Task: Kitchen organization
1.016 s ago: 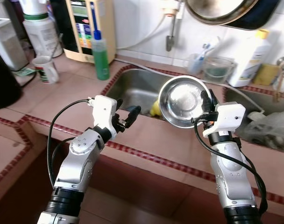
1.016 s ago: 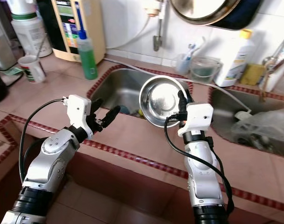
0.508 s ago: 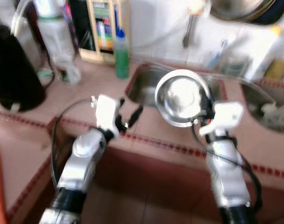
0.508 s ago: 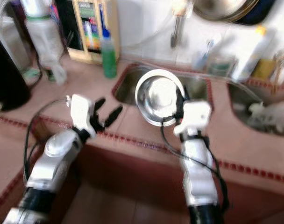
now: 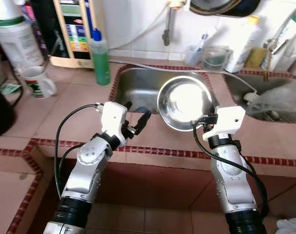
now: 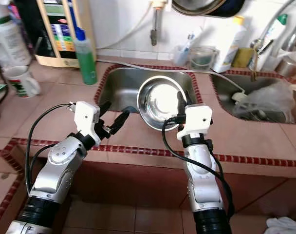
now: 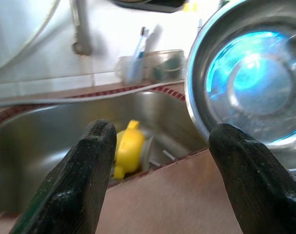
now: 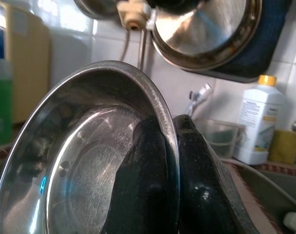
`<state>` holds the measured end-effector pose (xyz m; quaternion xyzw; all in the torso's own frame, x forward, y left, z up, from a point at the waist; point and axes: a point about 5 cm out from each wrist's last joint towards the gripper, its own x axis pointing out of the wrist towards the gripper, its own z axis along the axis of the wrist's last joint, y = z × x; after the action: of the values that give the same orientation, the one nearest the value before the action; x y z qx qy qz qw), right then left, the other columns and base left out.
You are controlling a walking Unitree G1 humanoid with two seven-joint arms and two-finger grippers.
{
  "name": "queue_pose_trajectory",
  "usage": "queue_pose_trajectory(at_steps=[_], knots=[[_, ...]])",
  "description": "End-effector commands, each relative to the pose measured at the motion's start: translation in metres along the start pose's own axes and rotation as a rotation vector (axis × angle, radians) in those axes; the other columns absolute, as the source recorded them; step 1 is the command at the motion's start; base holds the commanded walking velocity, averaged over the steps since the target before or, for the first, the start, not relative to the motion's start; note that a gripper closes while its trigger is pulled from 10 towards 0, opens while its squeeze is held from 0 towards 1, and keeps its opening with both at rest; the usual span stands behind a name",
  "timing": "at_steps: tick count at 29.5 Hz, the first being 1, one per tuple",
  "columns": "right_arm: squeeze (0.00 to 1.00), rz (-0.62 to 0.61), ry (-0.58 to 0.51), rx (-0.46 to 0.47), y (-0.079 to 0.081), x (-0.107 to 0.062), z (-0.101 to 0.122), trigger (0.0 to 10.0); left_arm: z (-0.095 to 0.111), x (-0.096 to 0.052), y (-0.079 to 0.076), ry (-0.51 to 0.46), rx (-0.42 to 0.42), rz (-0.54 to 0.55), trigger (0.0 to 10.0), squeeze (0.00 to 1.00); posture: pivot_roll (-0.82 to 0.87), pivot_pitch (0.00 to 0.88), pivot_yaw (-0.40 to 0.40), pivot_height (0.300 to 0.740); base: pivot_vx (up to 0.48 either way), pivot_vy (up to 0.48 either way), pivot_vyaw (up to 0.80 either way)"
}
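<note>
Right gripper [image 8: 170, 146] pinching the rim of a round steel bowl [image 5: 184, 102] above the sink's [image 5: 138, 87] near edge

The bowl is shining like a mirror, shallow and smooth, tilting up on its edge so its hollow is facing the robot, with one black finger pressing inside the rim and the other outside. The left gripper [image 5: 135, 117] is hovering just beside it over the tiled counter [image 5: 65, 105], its two matte, rough-textured fingers [image 7: 89, 161] standing well apart and holding nothing. Behind them the brushed-metal sink is lying sunk in terracotta tiles edged with a dark red patterned border, and something glossy yellow [image 7: 128, 148] is sitting in its basin. A tall green plastic bottle [image 5: 100, 57] with a blue cap is standing on the counter at the sink's left corner, and a white mug [image 5: 38, 82] is sitting further left
</note>
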<state>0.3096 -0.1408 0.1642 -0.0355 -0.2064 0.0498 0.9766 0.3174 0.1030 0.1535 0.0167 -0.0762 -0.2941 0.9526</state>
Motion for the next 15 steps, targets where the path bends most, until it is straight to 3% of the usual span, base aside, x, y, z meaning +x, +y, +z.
queue_pose_trajectory(at_steps=[1,5,8,15], knots=[[0.00,-0.009,-0.019,-0.006,-0.0033,0.0040,0.0041,10.0,0.0006,-0.0004,-0.0008,-0.003,0.023,-0.020,10.0,0.00,0.04,0.000,-0.015,0.740,0.000,0.000,-0.70],[0.00,-0.010,-0.021,-0.008,-0.0032,0.0042,0.0037,10.0,0.0017,-0.0009,-0.0010,-0.016,0.026,-0.029,10.0,0.00,0.04,0.000,-0.017,0.740,0.000,0.000,-0.70],[0.00,-0.003,-0.034,-0.007,-0.0019,0.0050,0.0047,10.0,0.0029,-0.0011,-0.0017,-0.024,0.032,-0.036,10.0,0.00,0.04,0.000,-0.017,0.740,0.356,0.000,-0.54],[0.00,0.005,-0.039,-0.009,0.0003,0.0054,0.0048,10.0,0.0025,-0.0009,-0.0030,-0.027,0.039,-0.045,10.0,0.00,0.04,0.000,-0.019,0.740,0.385,0.000,0.00]])
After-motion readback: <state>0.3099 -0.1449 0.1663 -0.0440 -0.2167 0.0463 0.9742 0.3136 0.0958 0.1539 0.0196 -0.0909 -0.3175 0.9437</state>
